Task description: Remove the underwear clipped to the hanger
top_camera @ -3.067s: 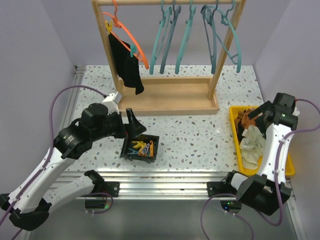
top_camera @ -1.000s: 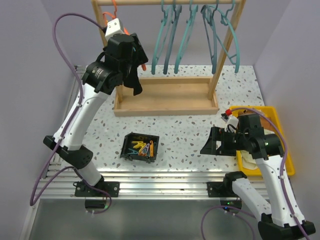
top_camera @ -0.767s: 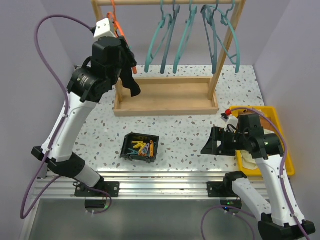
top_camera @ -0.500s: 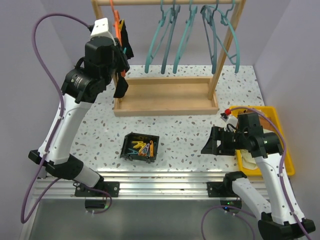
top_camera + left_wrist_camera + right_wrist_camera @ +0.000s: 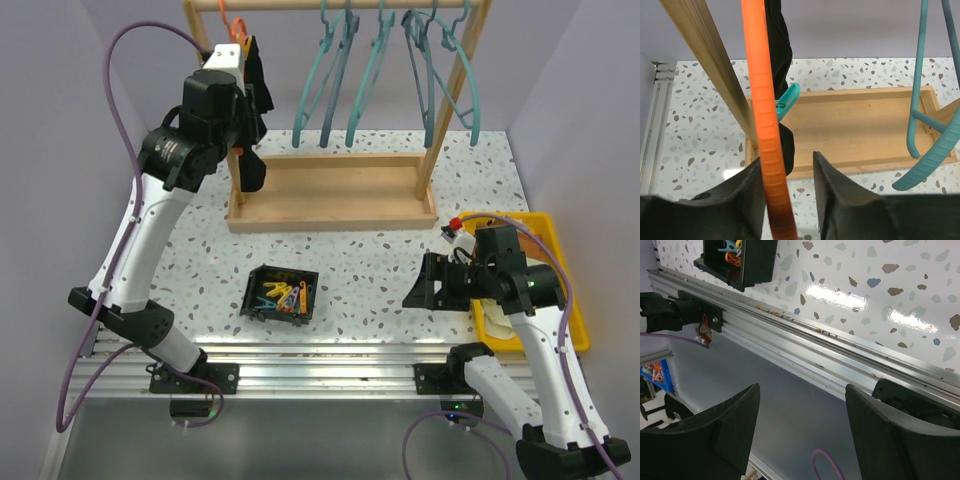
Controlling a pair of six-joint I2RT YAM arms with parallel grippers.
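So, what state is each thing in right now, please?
black underwear: hanging, clipped to the orange hanger
orange hanger: hung on the wooden rack
teal clip: shut on the underwear
left gripper: jaws open, around the hanger
right gripper: jaws open, empty
teal hangers: hanging bare

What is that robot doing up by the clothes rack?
The left arm is raised at the wooden rack. Its tool sits around the orange hanger, with the jaws not clamped on it. A black garment hangs from that hanger, held by a teal clip, so it is not yet off. The right arm's tool is low over the table, open and empty, beside the yellow tray.
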